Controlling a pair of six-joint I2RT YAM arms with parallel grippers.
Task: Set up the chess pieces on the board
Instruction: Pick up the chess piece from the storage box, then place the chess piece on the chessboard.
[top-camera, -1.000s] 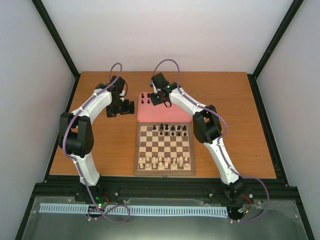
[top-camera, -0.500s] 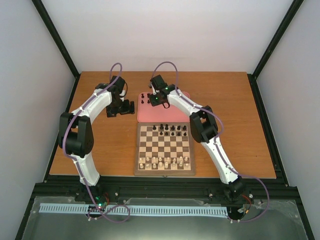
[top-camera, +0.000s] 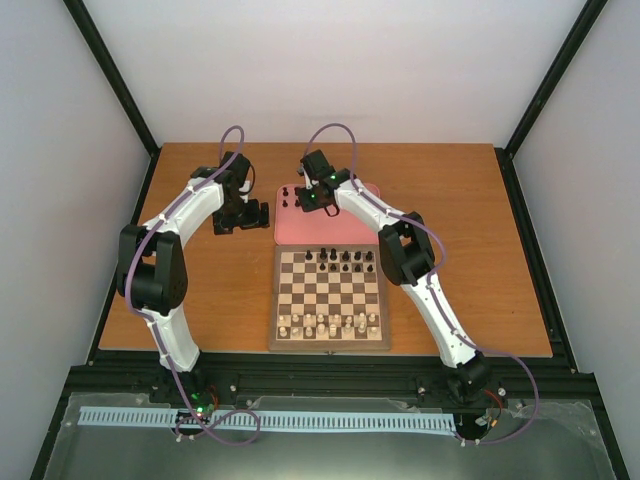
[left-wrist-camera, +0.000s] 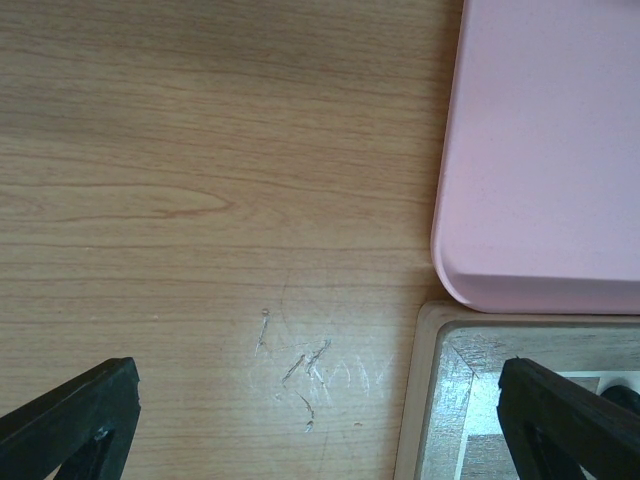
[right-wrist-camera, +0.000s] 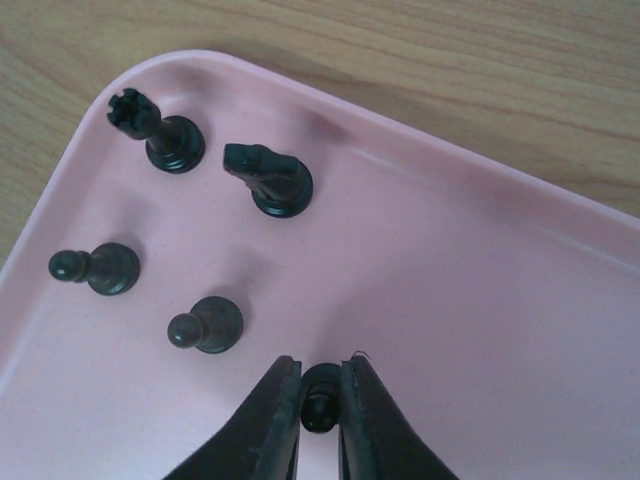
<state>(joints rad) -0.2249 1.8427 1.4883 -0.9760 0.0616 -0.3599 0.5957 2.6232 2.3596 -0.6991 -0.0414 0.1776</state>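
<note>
My right gripper is shut on a black chess piece, a pawn, over the pink tray. On the tray stand a black rook, a knight and two pawns. In the top view the right gripper is over the tray's far left corner. The board lies just in front of the tray, with several black pieces along its far rows and cream pieces along its near rows. My left gripper is open and empty over bare table, beside the board's corner.
The pink tray touches the board's far edge. The left arm hovers just left of the tray. Black frame posts and white walls surround the wooden table.
The right gripper has shifted slightly left and further over the tray's far left corner. The left arm has not moved.
</note>
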